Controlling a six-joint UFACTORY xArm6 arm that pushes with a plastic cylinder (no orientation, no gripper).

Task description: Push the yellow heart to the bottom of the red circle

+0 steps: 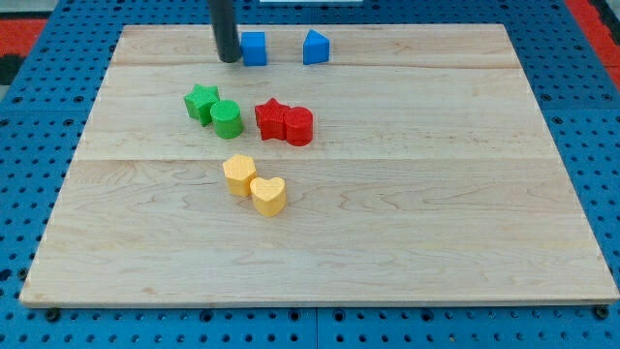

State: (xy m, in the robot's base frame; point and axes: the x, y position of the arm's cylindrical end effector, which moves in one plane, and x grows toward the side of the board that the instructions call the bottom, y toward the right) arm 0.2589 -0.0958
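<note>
The yellow heart (269, 195) lies near the board's middle, touching a yellow hexagon (238, 174) on its upper left. The red circle (299, 126) sits above the heart and slightly to the right, touching a red star (271, 118) on its left. My tip (229, 58) is near the view's top, just left of a blue cube (254, 48), far above the yellow heart and up-left of the red circle.
A green star (201, 102) and a green circle (226, 119) touch each other left of the red pair. A blue triangular block (315, 47) stands right of the blue cube. The wooden board (484, 242) lies on a blue pegboard.
</note>
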